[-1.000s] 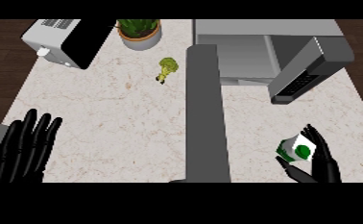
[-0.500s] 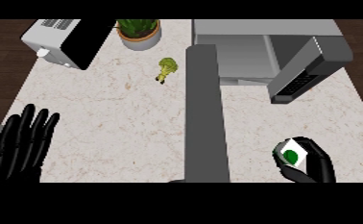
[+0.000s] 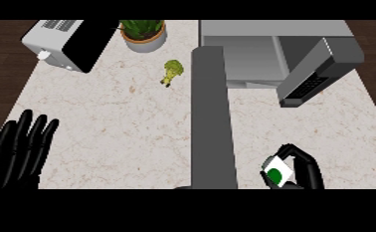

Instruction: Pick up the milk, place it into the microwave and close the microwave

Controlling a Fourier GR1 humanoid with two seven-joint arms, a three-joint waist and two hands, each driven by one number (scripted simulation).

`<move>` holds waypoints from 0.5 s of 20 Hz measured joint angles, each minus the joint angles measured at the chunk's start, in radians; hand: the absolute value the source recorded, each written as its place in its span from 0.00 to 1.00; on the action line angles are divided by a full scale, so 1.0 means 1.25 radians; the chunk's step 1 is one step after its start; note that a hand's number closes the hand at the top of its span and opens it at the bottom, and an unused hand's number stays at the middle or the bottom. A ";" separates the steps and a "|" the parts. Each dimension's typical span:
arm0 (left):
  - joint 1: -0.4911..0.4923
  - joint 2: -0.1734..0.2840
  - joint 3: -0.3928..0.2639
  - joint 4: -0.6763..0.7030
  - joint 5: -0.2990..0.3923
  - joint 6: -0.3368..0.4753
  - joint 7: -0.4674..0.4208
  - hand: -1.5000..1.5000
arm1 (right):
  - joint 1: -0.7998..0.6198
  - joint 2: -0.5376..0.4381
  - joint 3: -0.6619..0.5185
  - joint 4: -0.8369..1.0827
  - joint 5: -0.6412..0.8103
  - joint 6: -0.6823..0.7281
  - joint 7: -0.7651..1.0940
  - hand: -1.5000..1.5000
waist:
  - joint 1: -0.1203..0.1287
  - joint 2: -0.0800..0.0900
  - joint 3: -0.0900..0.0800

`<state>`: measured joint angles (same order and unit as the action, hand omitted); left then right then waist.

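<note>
Gripping milk [image 3: 278, 172], right robot hand [image 3: 307, 169] curls round carton at lower right; left robot hand [image 3: 24, 149] open, resting.

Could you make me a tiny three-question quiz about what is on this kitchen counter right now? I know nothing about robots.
1. True or false: the microwave door stands open.
2. Which hand holds the milk? A) the left hand B) the right hand C) neither
3. Fill in: the small green item on the counter lies just below the potted ____.

Key
1. True: the door is swung out on the left.
2. B: its fingers curl round the carton near the view's lower right; the left hand rests open at the lower left.
3. plant
</note>
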<state>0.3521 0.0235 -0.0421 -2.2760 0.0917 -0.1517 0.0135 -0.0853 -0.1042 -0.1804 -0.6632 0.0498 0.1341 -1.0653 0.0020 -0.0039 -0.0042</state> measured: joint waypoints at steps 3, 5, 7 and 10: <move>0.013 0.000 0.003 -0.012 0.005 -0.002 0.008 0.00 | 0.029 0.033 0.032 -0.074 0.003 -0.005 0.020 1.00 | -0.001 0.000 0.001; 0.010 0.002 0.018 -0.001 0.017 -0.007 0.002 0.00 | 0.041 0.050 0.054 -0.129 -0.006 -0.016 0.043 1.00 | -0.002 0.001 0.002; -0.002 0.002 0.027 0.009 0.020 -0.007 0.003 0.00 | 0.039 0.062 0.064 -0.164 -0.010 -0.032 0.053 1.00 | -0.001 0.001 0.002; 0.008 0.010 0.051 0.027 0.038 -0.026 -0.018 0.00 | 0.041 0.073 0.106 -0.243 -0.023 -0.081 0.104 1.00 | -0.001 0.001 0.003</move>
<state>0.3620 0.0356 0.0222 -2.2417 0.1389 -0.1841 -0.0091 -0.0338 -0.0130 -0.0485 -0.9673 0.0210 0.0334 -0.9357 0.0012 -0.0023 -0.0010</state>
